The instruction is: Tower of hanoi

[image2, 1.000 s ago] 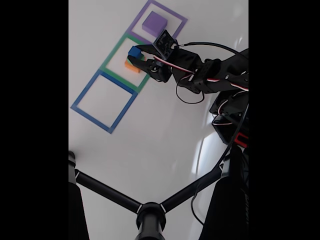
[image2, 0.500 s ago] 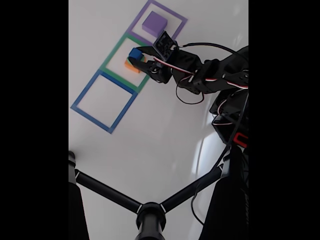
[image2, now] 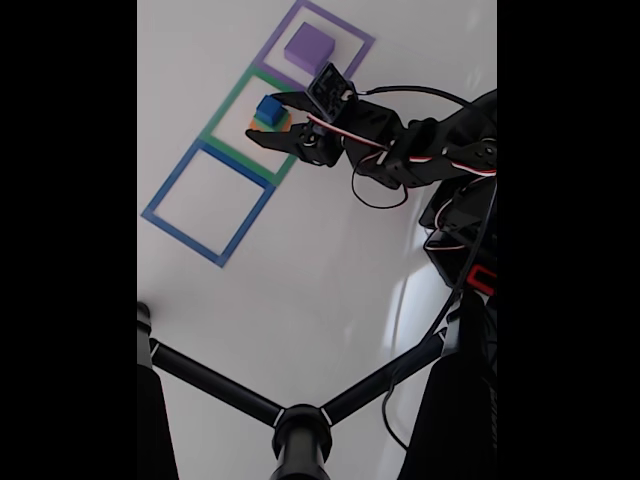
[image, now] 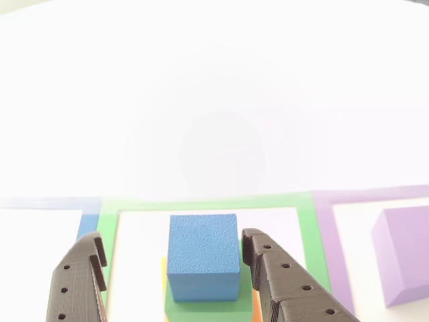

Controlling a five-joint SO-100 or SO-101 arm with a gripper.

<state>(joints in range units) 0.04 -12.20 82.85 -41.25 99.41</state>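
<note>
The white desk (image2: 300,280) carries three taped squares in a row. In the fixed view the blue square (image2: 207,203) lies left and below the fingers (image2: 268,117), the purple square (image2: 317,46) above them, and the green square (image2: 250,122) directly under them. A purple block (image: 402,255) sits in the purple square, off to the right of the fingers (image: 171,251) in the other view, cut off by the frame edge. The fingers stand spread apart, released, one on each side of the blue cube (image: 204,255) with a clear gap only on the left, the right finger right up against the cube. The blue cube rests between them on a stack inside the green square; beneath it green, orange and yellow edges show, but those layers are mostly hidden and cut off at the bottom.
</note>
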